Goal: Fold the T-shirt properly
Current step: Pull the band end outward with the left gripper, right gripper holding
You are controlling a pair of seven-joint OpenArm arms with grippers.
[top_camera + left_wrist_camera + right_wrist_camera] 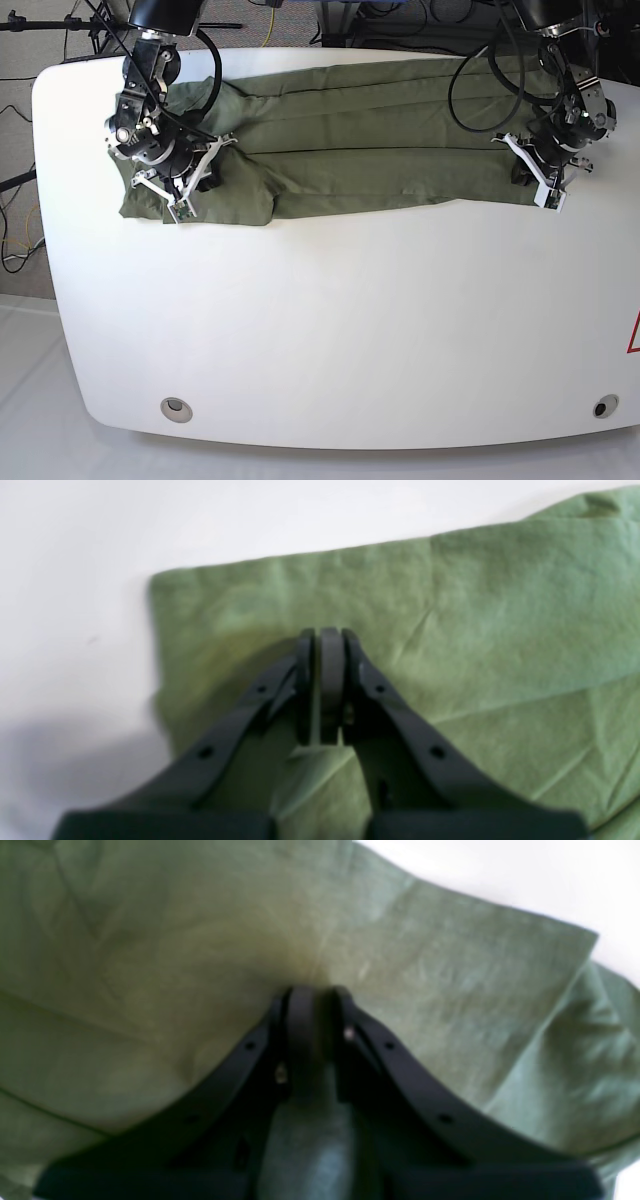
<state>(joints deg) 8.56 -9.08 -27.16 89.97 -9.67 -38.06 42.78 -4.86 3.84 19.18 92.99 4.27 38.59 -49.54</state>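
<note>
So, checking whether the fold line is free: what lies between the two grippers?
In the base view only the T-shirt spans from the right gripper to the left gripper, a long folded band with nothing on it.

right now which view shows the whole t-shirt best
The base view: it shows the T-shirt end to end, a long folded band across the table's far side, one gripper at each end. The left wrist view shows only one folded end with its corner; the right wrist view shows creased cloth close up, blurred.

one t-shirt (380, 150), one table (350, 330), two arms, each with one hand.
</note>
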